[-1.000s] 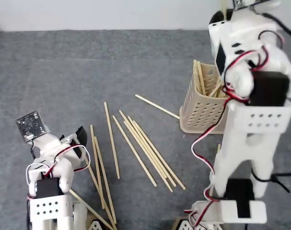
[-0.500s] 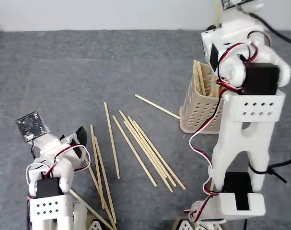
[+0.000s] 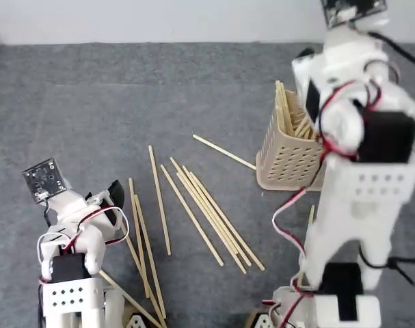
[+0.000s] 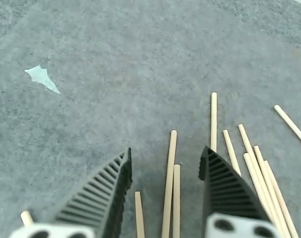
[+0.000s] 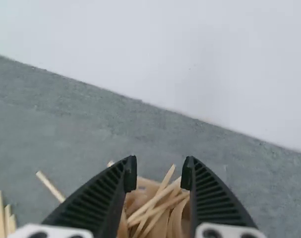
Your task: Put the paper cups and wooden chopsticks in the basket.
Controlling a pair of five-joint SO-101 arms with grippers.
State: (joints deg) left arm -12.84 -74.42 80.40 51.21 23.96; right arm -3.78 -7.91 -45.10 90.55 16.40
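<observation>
The loose chopsticks (image 3: 207,212) lie fanned on the grey mat (image 3: 125,102), between the two arms. In the left wrist view, three of these chopsticks (image 4: 169,183) run lengthwise through the gap of the left gripper (image 4: 165,156). The end of the longest one reaches just past the fingertips. Further sticks lie just outside one finger, and one short end shows outside the other finger. The left gripper's jaws are spread and hold nothing.

The basket (image 3: 287,160) stands upright directly below the right gripper (image 5: 159,163). A bundle of chopsticks (image 3: 286,109) stands in it and leans against its rim. In the right wrist view, you see the tops of these sticks (image 5: 157,206) fanned out just under the fingertips. The right gripper's jaws are spread, with nothing between them.

One single chopstick (image 3: 224,152) lies apart from the fan, and its far end comes close to the basket's side.

Ahead of the left gripper the mat is bare up to a pale scrap (image 4: 42,78) off to one side. Beyond the right gripper, a strip of mat runs to the white wall (image 5: 190,59).
</observation>
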